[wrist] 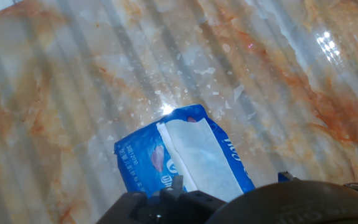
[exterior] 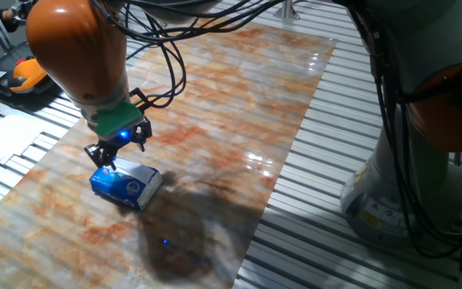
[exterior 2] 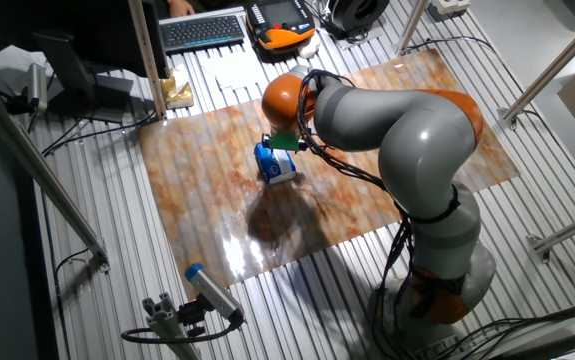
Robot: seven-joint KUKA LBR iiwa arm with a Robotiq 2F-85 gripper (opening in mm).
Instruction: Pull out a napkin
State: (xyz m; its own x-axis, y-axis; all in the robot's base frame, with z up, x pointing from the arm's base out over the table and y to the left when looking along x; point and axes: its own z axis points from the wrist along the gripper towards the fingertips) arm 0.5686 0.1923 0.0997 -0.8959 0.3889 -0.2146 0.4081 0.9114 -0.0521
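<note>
You are looking at the blue-and-white packet point(exterior: 126, 185) lying flat on the marbled counter point(exterior: 239, 104), with the napkin point(wrist: 197, 158) showing as a white strip through the slit in its top face. In the hand view that strip is running diagonally, from upper left down toward the lower right, and its near end is sitting just ahead of the gripper point(exterior: 116, 149). The jaws are hovering directly above the packet's near end, not yet touching it. They are holding nothing; they are standing most of the way open. By my reading, you are needing a straight descent onto the strip, pinching across its width.
</note>
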